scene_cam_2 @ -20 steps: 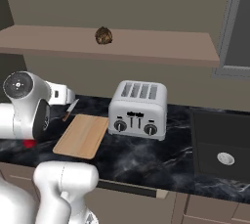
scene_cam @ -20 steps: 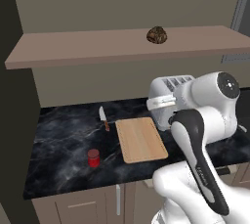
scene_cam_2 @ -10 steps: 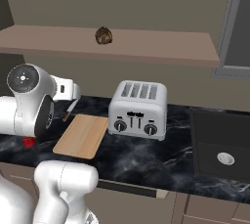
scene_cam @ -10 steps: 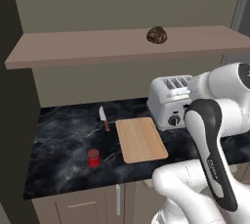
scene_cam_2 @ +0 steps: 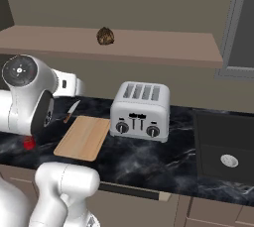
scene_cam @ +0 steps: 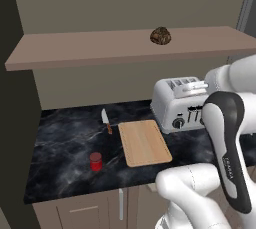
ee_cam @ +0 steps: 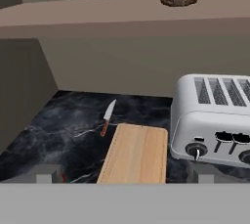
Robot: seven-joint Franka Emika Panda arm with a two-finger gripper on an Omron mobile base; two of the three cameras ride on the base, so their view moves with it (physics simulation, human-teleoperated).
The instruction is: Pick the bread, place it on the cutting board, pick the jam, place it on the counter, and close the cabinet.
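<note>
Progress is judged as nil on the bread step. The bread [scene_cam: 160, 36] is seen on the brown shelf [scene_cam: 100, 48] of the cabinet, upper centre of the left base view, untouched. The cutting board [scene_cam: 144, 142] lies bare on the desk [scene_cam: 65, 143], centre frame, beside the toaster [scene_cam: 182, 104] and a knife [scene_cam: 106, 121]. The jam [scene_cam: 95, 161] is already found standing on the desk, lower left. The claw [ee_cam: 124, 175] is spread wide and nothing is held. Bread transfer and cabinet closing remain outstanding.
</note>
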